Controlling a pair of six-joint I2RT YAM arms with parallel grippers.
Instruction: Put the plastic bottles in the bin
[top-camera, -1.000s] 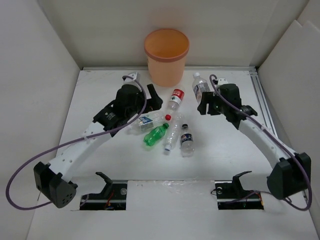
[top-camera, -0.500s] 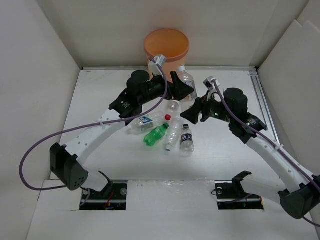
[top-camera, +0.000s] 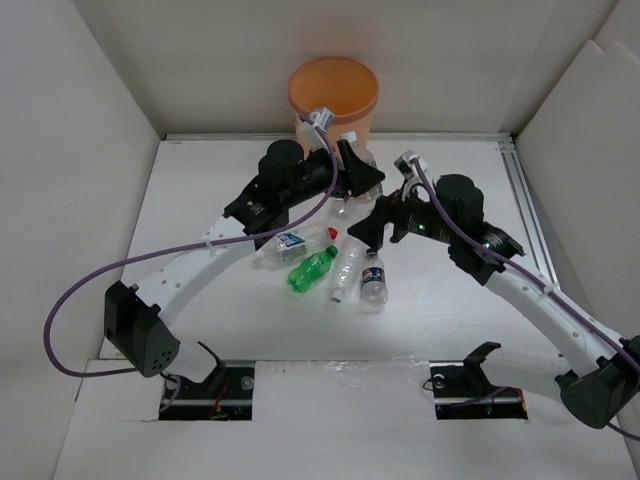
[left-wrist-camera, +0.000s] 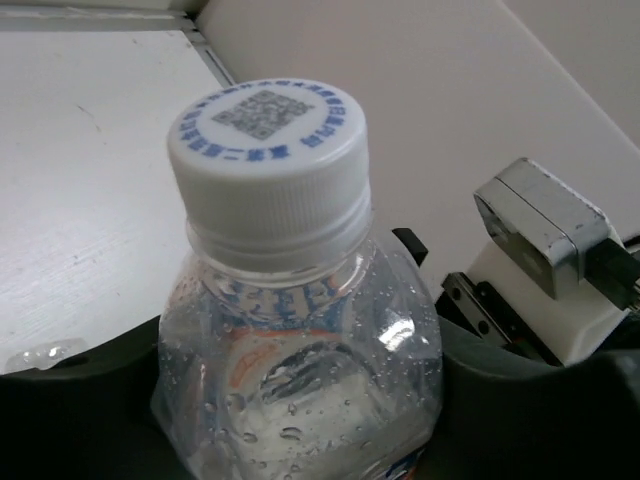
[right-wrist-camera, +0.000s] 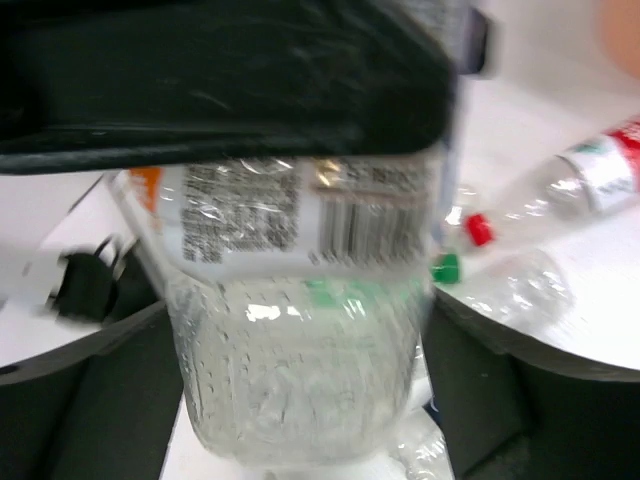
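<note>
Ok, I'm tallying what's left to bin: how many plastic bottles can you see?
6. The white-capped bottle is between both arms' fingers; a red-labelled bottle lies beside them; four cluster mid-table: blue-labelled, green, clear, dark-labelled. The bin may hide more.

At back of bench (top-camera: 190, 200), centre: bin (top-camera: 333, 110). Before it, mid-bench: bottles (top-camera: 312, 268) lying clustered. Between bin and cluster, off the bench: one raised bottle (left-wrist-camera: 290, 330).
</note>
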